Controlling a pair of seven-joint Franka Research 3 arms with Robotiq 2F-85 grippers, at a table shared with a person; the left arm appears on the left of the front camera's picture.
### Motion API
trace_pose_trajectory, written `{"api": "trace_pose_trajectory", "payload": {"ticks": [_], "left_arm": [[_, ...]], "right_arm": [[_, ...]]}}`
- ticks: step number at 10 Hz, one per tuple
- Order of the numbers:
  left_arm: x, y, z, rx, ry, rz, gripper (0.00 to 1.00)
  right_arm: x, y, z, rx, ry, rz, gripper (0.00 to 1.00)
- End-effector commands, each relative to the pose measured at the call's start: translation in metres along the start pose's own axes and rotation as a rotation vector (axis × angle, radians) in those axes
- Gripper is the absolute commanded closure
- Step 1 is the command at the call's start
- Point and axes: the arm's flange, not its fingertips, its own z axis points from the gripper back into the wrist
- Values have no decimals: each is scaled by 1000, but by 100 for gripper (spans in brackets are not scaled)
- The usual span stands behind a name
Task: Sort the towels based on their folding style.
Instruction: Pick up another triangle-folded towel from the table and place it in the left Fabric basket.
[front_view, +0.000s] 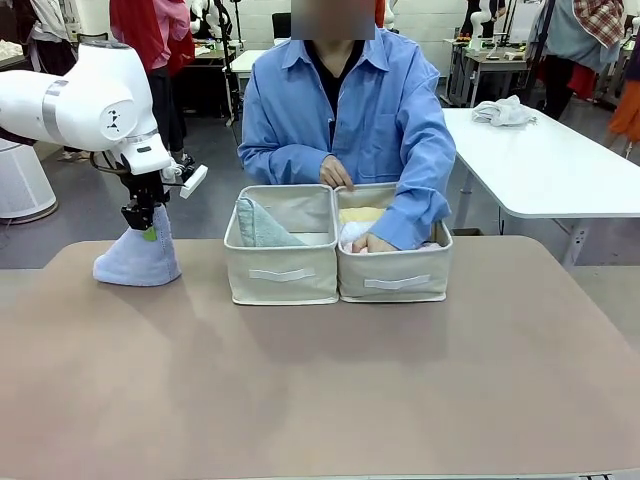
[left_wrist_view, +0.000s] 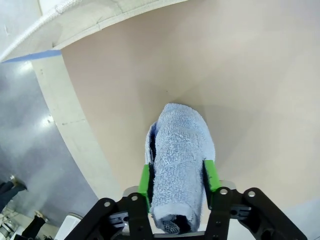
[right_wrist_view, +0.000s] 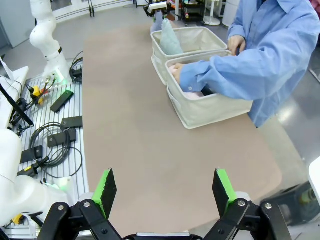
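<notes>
The broad mauve-brown matte tabletop (front_view: 320, 380) with rounded far corners takes up the near half of the room. Beyond it a smooth grey floor (front_view: 200, 215) runs back to a pale wall (front_view: 262, 18). Off to the right stands a long white table (front_view: 560, 170) on light metal legs, with a crumpled whitish cloth heap (front_view: 503, 111) lying near its far end. Farther back is a small dark-framed table (front_view: 495, 62) cluttered with bits I cannot make out. In the right wrist view, a silver slotted metal plate (right_wrist_view: 52, 107) strewn with black cables (right_wrist_view: 55, 150) lies along one side of the tabletop. The left wrist view shows the floor glossy, catching a small glint of light (left_wrist_view: 48, 119), with a strip of blue shirt at its edge.
</notes>
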Motion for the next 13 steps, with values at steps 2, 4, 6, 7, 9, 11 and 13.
{"api": "trace_pose_trajectory", "payload": {"ticks": [2,4,6,7,9,11,13], "left_arm": [[-4,-6,6,-23,-3,0,100],[-8,-13,13,-28,1,5,100],[-10,-25,27,-60,12,18,100],[-9,-40,46,-94,17,54,100],[-4,-83,106,-87,47,95,100],[1,-121,158,-72,46,124,100],[2,-140,180,-50,30,87,100]], "right_arm": [[-1,-1,1,7,-10,11,0],[-1,-1,1,7,-10,11,0],[-1,-1,1,7,-10,11,0],[-1,-1,1,7,-10,11,0],[-1,-1,1,7,-10,11,0],[-1,-1,1,7,-10,11,0],[-1,-1,1,7,-10,11,0]]}}
